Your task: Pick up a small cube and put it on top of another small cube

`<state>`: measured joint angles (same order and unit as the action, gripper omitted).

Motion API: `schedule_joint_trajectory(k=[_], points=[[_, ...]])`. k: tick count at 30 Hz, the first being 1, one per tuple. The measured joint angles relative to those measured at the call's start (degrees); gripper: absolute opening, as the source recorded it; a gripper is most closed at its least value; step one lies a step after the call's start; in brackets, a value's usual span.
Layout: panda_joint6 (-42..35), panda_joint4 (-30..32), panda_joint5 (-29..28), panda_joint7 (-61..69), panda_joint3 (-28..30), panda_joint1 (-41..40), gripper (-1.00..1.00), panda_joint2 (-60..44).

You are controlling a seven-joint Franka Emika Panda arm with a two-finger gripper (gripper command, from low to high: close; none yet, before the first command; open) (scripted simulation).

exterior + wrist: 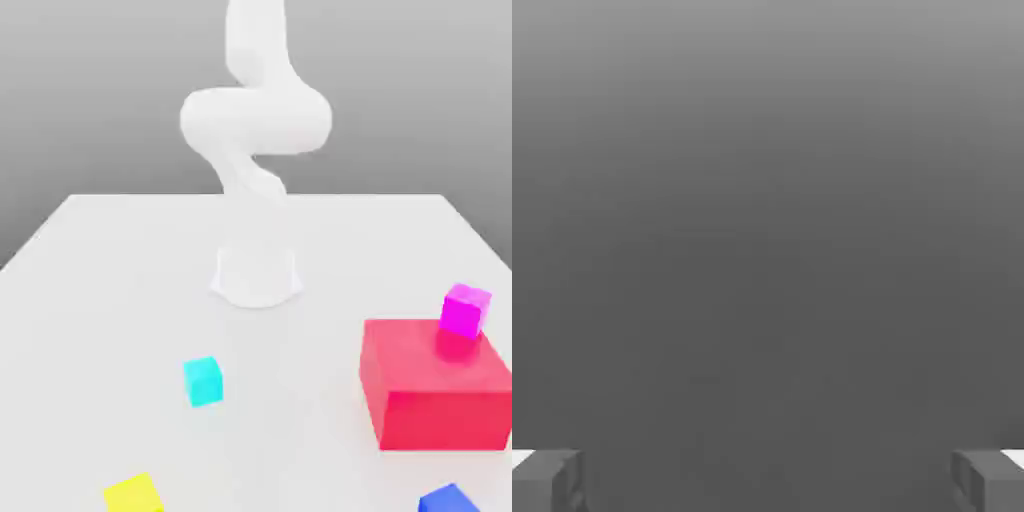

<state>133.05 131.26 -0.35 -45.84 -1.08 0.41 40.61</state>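
In the exterior view several small cubes lie on the white table (120, 270). A cyan cube (203, 381) sits left of centre. Near the front edge are a yellow cube (132, 494) and a blue cube (448, 499). A magenta cube (465, 310) rests tilted on the far corner of a big red block (435, 385) at the exterior view's right. In the hand view my gripper (768, 482) is open. Its two grey fingertips (548, 480) stand far apart with only plain grey background between them.
The white arm (255, 120) curls upward from its round base (256, 275) at the table's middle back. The red block is much larger than the cubes and stands as an obstacle at the exterior view's right.
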Motion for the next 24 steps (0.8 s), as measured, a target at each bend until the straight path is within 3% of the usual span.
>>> schedule_joint_trajectory(k=[24], points=[[12.1,-5.0,-6.9,-2.6,-8.7,6.8,0.0,-50.2]])
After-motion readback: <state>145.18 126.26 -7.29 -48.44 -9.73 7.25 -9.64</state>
